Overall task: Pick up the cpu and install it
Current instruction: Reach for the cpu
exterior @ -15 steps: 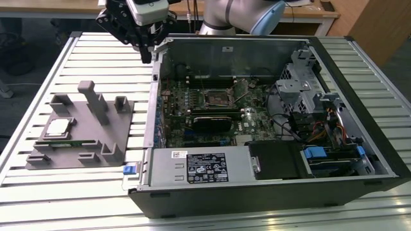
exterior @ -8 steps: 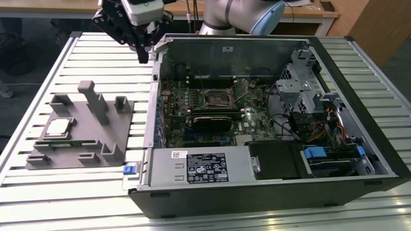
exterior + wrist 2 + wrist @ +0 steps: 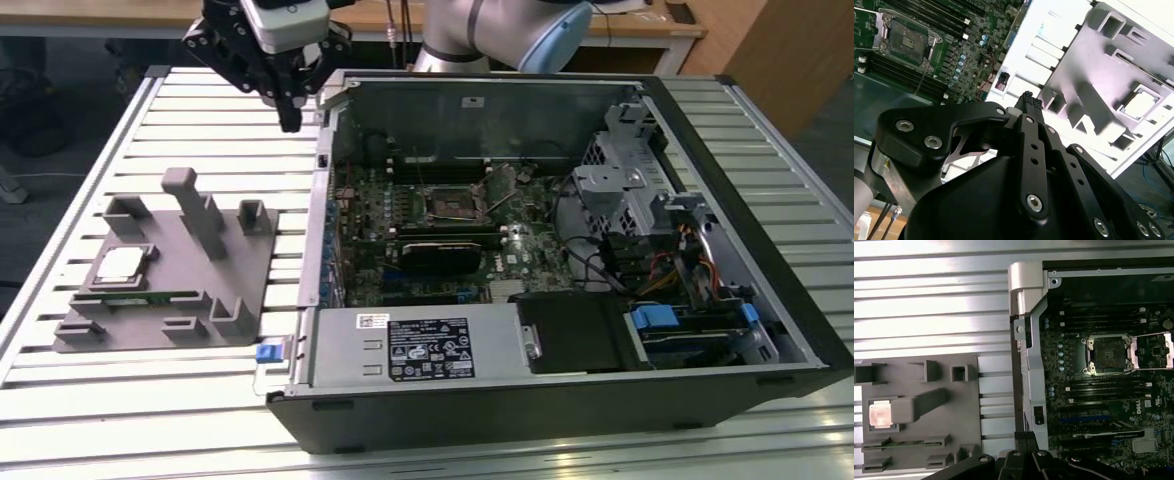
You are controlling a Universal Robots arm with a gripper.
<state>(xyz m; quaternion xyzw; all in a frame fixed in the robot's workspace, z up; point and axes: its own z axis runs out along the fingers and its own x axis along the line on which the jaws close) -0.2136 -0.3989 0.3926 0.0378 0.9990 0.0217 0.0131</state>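
Silver-topped, the cpu (image 3: pixel 120 264) lies flat in the grey holder (image 3: pixel 180 292) — toward the exterior view's left of, and well apart from, the gripper (image 3: pixel 290 122), whose fingers are closed together on nothing.

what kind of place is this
Probably a robotics lab or test bench for PC assembly: an open computer case sits on a slatted metal table, a grey fixture beside it holds the cpu, and a robot's gripper hangs above the table.
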